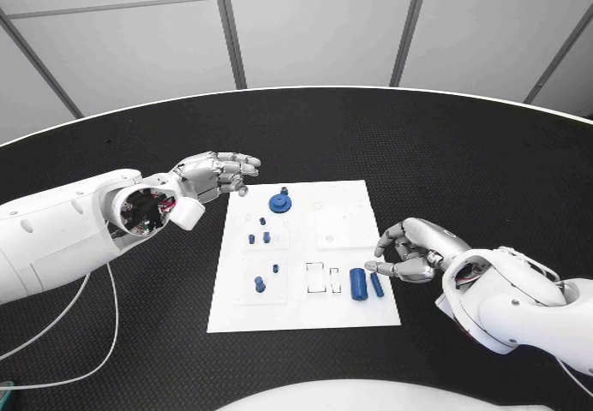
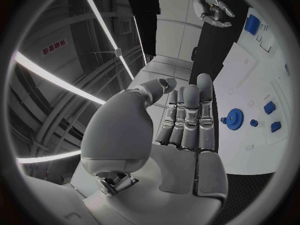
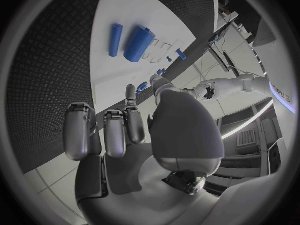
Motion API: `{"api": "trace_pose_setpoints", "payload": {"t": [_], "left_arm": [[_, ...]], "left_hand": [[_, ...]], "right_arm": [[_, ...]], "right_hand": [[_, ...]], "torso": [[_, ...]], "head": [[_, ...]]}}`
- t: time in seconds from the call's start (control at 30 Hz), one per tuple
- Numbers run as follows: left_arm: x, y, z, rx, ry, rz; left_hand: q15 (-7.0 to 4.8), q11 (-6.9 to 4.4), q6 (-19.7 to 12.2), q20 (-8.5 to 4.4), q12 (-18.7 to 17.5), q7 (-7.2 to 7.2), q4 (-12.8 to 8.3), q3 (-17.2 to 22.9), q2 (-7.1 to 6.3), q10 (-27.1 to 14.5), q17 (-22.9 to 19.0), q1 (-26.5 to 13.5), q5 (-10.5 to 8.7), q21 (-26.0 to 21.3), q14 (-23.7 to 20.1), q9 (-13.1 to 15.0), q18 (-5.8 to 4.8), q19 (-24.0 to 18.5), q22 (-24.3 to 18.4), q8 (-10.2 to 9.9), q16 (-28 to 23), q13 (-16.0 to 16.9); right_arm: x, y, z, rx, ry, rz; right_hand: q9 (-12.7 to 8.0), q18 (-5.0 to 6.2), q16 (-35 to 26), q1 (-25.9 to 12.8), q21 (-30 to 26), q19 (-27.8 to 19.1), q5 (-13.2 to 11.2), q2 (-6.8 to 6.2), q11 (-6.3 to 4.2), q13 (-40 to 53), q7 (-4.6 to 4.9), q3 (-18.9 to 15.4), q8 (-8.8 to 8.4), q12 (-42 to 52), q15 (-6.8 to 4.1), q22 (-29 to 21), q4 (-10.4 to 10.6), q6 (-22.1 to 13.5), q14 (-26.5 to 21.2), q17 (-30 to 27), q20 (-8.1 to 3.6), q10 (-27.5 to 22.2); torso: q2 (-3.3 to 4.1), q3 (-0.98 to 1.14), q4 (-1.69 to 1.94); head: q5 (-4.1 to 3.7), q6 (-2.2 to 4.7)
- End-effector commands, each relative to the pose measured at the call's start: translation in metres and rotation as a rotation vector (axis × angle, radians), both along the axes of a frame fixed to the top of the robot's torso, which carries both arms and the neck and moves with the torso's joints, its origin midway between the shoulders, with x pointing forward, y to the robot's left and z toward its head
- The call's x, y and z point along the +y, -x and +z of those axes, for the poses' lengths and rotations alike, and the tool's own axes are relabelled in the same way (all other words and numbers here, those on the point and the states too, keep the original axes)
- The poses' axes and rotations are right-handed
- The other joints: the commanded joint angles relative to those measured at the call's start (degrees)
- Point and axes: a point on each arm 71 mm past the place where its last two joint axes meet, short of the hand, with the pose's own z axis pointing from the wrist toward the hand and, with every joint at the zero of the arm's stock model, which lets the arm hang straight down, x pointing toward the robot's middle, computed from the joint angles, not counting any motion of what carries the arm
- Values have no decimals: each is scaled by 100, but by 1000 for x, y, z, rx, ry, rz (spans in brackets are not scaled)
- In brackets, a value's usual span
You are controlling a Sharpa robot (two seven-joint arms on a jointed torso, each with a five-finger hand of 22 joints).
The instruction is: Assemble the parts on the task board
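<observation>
Hands flanking task board edges

The black tabletop has a fine textured surface and a thin pale rim that curves round well beyond the left robot hand and the right robot hand. Two thin white cables lie on it well behind the left robot hand, on the robot's side, running in loose curves. Past the far rim, beyond both hands, stand pale grey wall panels split by dark seams.
</observation>
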Motion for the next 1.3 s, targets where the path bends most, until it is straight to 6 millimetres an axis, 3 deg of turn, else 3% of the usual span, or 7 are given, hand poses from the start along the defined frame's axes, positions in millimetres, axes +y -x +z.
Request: {"api": "trace_pose_setpoints", "payload": {"t": [0.03,0.3,0.5,1.3], "left_arm": [[0,0,0,1,0,1],[2,1,0,2,-2,2],[2,1,0,2,-1,2],[5,2,0,1,-2,8]], "left_hand": [[6,22,46,7,-35,9,17,-31,55,17,-7,-17,-7,-17,-50,6,55,-42,-9,-28,-39,-7],[7,22,51,8,-35,9,29,-39,63,19,-9,-29,-7,-22,-53,7,54,-44,-12,-28,-39,-8],[7,22,51,8,-35,9,29,-39,63,19,-9,-29,-7,-22,-53,7,54,-44,-12,-28,-39,-8],[7,22,51,8,-35,9,29,-39,63,19,-9,-29,-7,-22,-53,7,54,-44,-12,-28,-39,-8]], "right_arm": [[1,3,-6,14,13,-1],[9,8,-19,42,19,9],[14,7,-24,56,25,18],[26,1,-38,96,70,59]], "right_hand": [[12,-84,10,-14,6,457,28,73,4,456,14,-52,15,27,-8,1198,2,-47,504,1004,8,45],[46,-84,19,-104,5,453,49,140,16,469,25,-269,-16,11,4,1205,7,-90,505,1022,18,31],[79,-87,25,-112,23,454,199,192,16,479,24,-412,-24,0,5,1216,3,-93,506,1035,22,24],[107,-92,32,-139,51,457,259,254,9,485,13,-494,-11,-10,2,1229,9,-51,508,1051,23,20]], "torso": [[2,-3,2],[8,-11,-3],[13,-7,1],[27,-5,-2]], "head": [[-42,-17],[-43,-21],[-44,-16],[-19,-39]]}}
